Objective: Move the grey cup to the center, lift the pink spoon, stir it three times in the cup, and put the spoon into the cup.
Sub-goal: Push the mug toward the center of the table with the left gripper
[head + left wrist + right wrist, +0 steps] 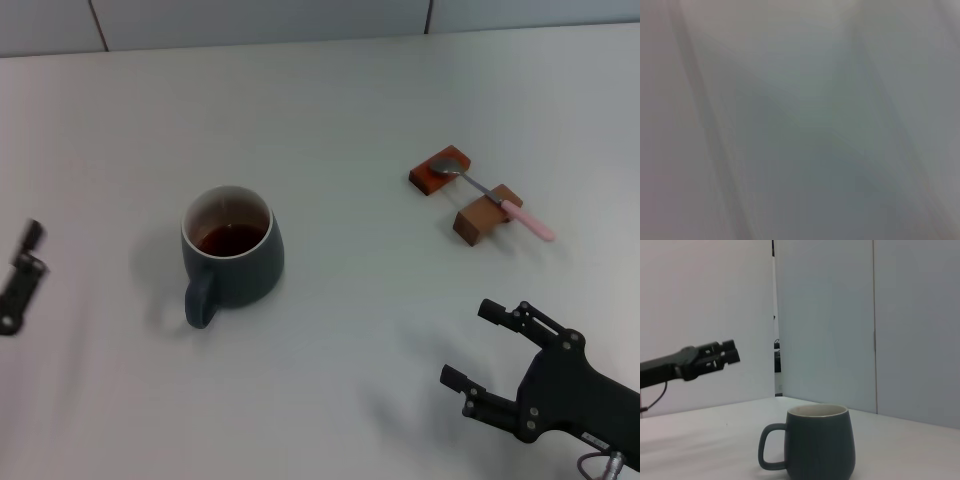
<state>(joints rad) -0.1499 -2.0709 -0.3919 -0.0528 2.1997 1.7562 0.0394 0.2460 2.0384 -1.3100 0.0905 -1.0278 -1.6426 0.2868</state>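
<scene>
The grey cup (232,258) stands left of the table's middle with dark reddish-brown liquid inside and its handle toward me. It also shows in the right wrist view (819,444). The pink spoon (497,203) lies across two small brown wooden blocks at the right, bowl on the far block (438,172), pink handle past the near block (485,216). My right gripper (472,345) is open and empty at the front right, well in front of the spoon. My left gripper (34,235) hangs at the far left edge, apart from the cup. It is open and looks empty in the right wrist view (732,352).
The white table (340,110) carries only the cup, the spoon and the blocks. A pale panelled wall (260,20) runs along its far edge. The left wrist view shows only blurred grey.
</scene>
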